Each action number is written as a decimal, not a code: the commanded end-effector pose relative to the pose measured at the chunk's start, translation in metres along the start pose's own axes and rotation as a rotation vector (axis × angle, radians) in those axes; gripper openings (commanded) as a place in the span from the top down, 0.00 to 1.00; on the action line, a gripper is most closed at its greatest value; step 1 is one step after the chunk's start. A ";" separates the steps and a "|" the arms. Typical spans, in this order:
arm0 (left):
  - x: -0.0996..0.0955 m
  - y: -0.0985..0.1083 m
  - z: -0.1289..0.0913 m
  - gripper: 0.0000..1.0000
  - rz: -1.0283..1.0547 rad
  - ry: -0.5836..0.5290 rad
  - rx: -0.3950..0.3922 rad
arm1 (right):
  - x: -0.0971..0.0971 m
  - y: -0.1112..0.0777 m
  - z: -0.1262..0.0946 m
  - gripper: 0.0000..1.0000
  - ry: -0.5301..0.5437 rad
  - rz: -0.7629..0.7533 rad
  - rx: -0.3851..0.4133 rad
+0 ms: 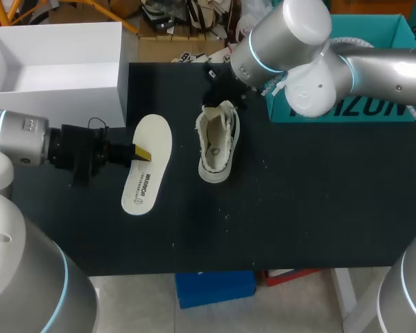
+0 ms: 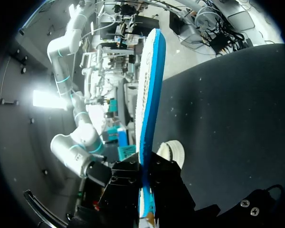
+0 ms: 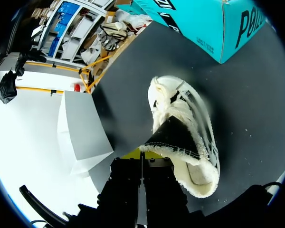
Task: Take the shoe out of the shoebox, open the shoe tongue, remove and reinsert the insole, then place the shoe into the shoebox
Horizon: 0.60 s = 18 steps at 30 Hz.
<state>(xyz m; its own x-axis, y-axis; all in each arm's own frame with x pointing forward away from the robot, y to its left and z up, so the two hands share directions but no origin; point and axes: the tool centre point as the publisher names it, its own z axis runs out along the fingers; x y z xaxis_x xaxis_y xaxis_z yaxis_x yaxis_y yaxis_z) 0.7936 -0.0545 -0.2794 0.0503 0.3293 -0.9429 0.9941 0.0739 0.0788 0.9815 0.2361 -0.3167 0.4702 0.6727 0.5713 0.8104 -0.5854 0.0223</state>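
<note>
White foam insole (image 1: pixel 147 166) (blue underside, seen edge-on from the left wrist) is gripped at mid-length along one long edge by the left gripper (image 1: pixel 141 151). Its jaws are set narrow and clamp the insole from both faces, so the insole runs crosswise past them above the black bench (image 1: pixel 298 208). Right gripper (image 3: pixel 141 154): jaws almost together, pinching the fleece-edged rim of the black-lined shoe tongue (image 3: pixel 173 135), which is drawn back towards them. The white shoe (image 1: pixel 217 142) stands sole-down on the bench just ahead of these jaws, near the insole but not touching it. The open white shoebox (image 1: pixel 55 66) stands to one side of the right jaws. A teal carton (image 1: pixel 374 76) lies on the other side, past the shoe.
</note>
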 end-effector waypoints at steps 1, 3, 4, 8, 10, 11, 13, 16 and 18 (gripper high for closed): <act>0.000 -0.001 0.000 1.00 0.003 -0.001 -0.004 | 0.010 0.005 0.008 1.00 -0.025 -0.007 0.005; 0.000 0.000 0.001 1.00 0.004 -0.003 -0.003 | 0.012 0.009 0.010 1.00 -0.029 -0.012 0.010; 0.000 0.000 0.001 1.00 0.004 -0.004 -0.003 | 0.013 0.011 0.010 1.00 -0.030 -0.014 0.012; 0.000 0.001 0.001 1.00 0.004 -0.004 -0.004 | 0.019 0.016 0.012 1.00 -0.033 -0.022 0.015; 0.000 0.001 0.001 1.00 0.003 -0.004 -0.005 | 0.022 0.019 0.014 1.00 -0.037 -0.027 0.019; 0.000 0.001 0.001 1.00 0.003 -0.004 -0.006 | 0.022 0.021 0.015 1.00 -0.039 -0.030 0.024; 0.000 0.001 0.001 1.00 0.003 -0.003 -0.006 | 0.021 0.026 0.019 1.00 -0.045 -0.033 0.034; 0.001 0.002 0.002 1.00 0.001 -0.002 -0.006 | 0.023 0.028 0.023 1.00 -0.053 -0.037 0.045; 0.001 0.002 0.002 1.00 0.001 0.000 -0.007 | 0.023 0.032 0.025 1.00 -0.055 -0.042 0.053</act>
<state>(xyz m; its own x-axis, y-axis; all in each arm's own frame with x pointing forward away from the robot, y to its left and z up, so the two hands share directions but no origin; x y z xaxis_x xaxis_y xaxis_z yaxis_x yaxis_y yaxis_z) 0.7954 -0.0545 -0.2799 0.0497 0.3266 -0.9439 0.9938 0.0780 0.0793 1.0171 0.2406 -0.3183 0.4538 0.7185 0.5271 0.8415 -0.5401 0.0117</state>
